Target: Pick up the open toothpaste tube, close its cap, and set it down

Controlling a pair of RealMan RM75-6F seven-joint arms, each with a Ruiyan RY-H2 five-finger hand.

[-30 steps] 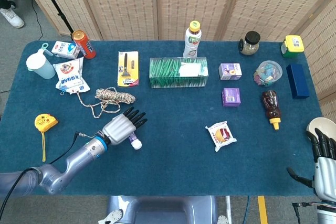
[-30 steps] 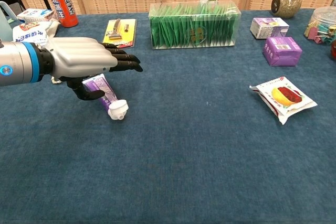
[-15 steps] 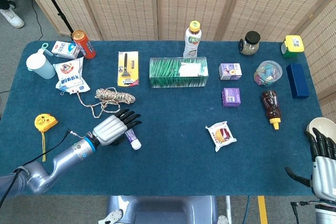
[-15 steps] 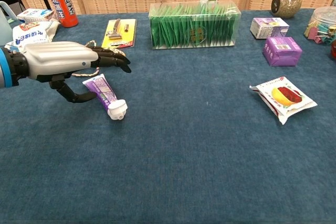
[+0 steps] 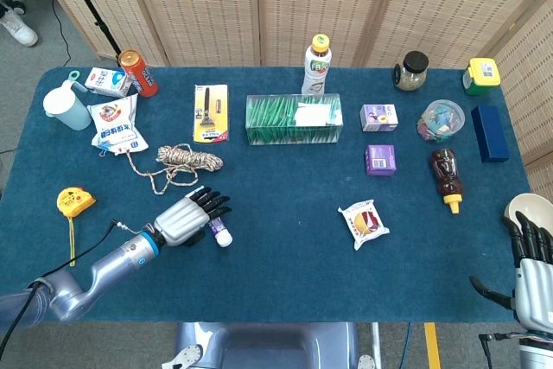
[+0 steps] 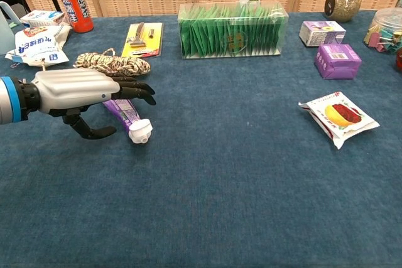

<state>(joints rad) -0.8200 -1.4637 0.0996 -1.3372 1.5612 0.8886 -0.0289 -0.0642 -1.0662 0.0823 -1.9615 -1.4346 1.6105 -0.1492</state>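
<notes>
The purple toothpaste tube point(image 6: 123, 112) lies flat on the blue table point(image 6: 251, 180), its white cap end point(image 6: 140, 132) pointing at me. My left hand point(image 6: 80, 90) hovers just left of it, the dark fingers point(image 6: 135, 91) stretched out over the tube's body and the thumb point(image 6: 88, 131) hanging apart below; it holds nothing. In the head view the same left hand point(image 5: 186, 219) covers most of the tube point(image 5: 218, 229). My right hand point(image 5: 532, 264) stays at the table's near right corner, fingers spread upward and empty.
A coiled rope point(image 6: 108, 64) lies just behind the left hand, with a razor pack point(image 6: 141, 37) and a green sachet box point(image 6: 232, 29) further back. A snack packet point(image 6: 339, 116) sits to the right. A yellow tape measure point(image 5: 74, 202) lies at the left edge.
The left hand has drawn back to the left and sunk lower; its thumb has come away from the tube. The tube has stayed where it lay. The right hand is unchanged.
</notes>
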